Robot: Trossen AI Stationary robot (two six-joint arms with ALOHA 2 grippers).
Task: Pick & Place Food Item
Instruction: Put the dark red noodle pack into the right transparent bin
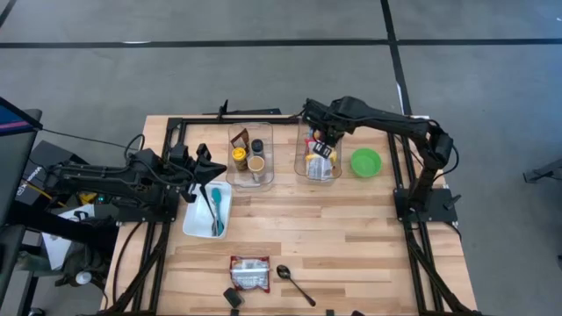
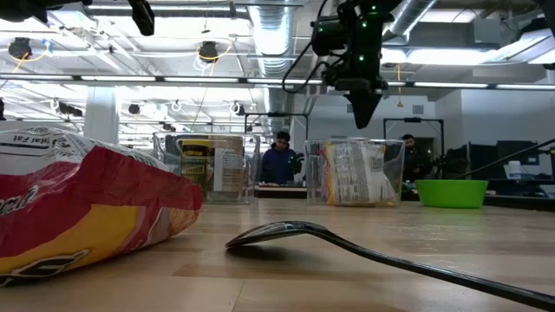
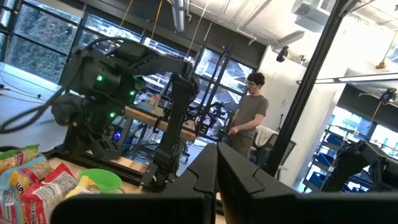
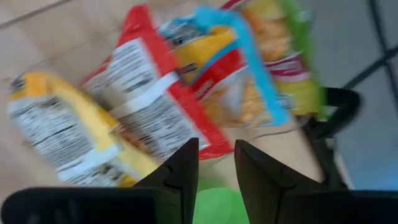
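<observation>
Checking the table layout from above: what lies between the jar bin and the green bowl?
In the high view, the clear snack-packet bin stands between the jar bin and the green bowl, with the right end effector above it.

Red-and-yellow snack packets (image 1: 320, 160) upright, packed in the clear bin (image 1: 300, 167) beside the green bowl (image 1: 366, 162)

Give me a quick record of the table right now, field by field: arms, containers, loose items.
right gripper: open, empty, above the clear bin of snack packets
left gripper: shut, waiting over the white tray
white tray: holds teal utensils
second clear bin: holds jars
green bowl: beside the snack bin
front edge: snack bag and black spoon, apart
</observation>
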